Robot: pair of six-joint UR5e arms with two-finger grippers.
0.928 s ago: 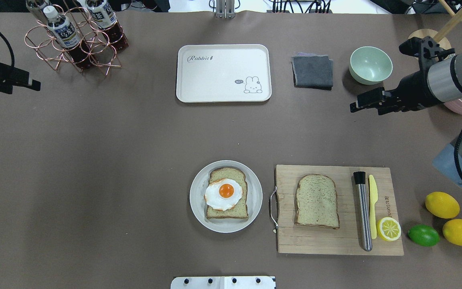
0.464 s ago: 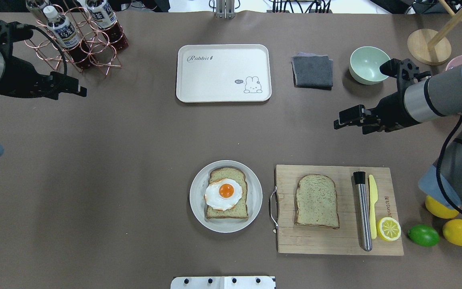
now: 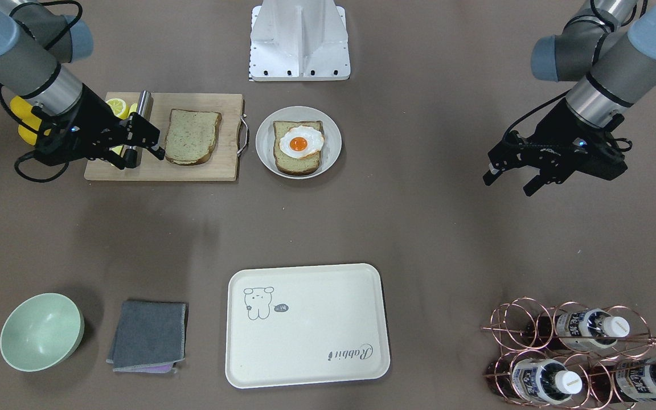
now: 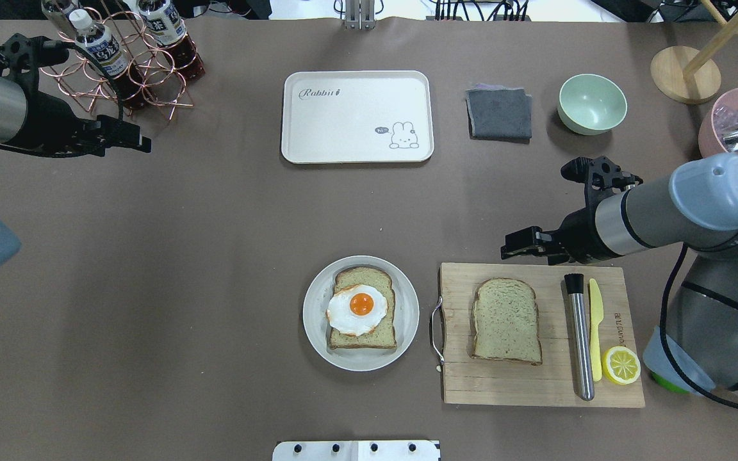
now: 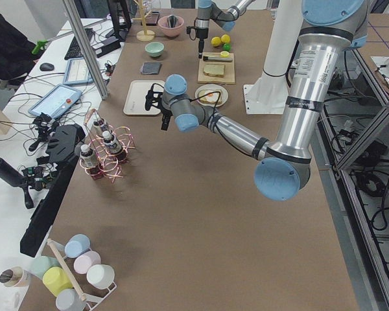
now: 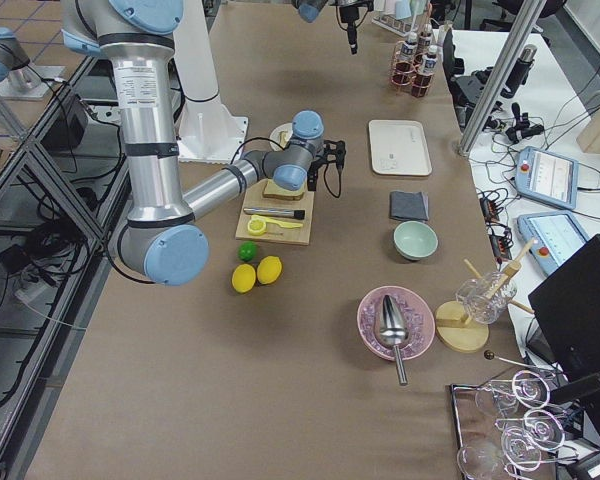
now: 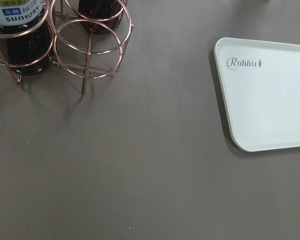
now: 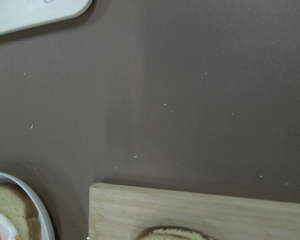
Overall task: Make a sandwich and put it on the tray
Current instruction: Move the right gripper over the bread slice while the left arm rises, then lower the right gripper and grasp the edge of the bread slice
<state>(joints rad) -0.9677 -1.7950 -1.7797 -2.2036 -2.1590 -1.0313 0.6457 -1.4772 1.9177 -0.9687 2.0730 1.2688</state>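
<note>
One toast slice topped with a white fried egg (image 4: 361,312) lies on a round white plate (image 4: 407,301); it also shows in the front view (image 3: 298,145). A second plain toast slice (image 4: 506,320) lies on the wooden cutting board (image 4: 535,384). The cream tray (image 4: 356,115) with the "Rabbit" lettering sits empty at the far middle. My right gripper (image 4: 508,251) is open and empty, hovering over the board's far edge just beyond the plain slice. My left gripper (image 4: 141,144) is open and empty at the far left, just in front of the bottle rack.
A steel rod (image 4: 580,339), a yellow knife (image 4: 595,326) and a lemon half (image 4: 621,365) lie on the board's right part. A copper bottle rack (image 4: 119,57), a grey cloth (image 4: 500,114), a green bowl (image 4: 592,102) and a pink bowl (image 4: 715,121) stand along the far side.
My right arm has swung down and left from beside the green bowl to the cutting board's far edge. My left arm has come in from the left edge and moved slightly right.
</note>
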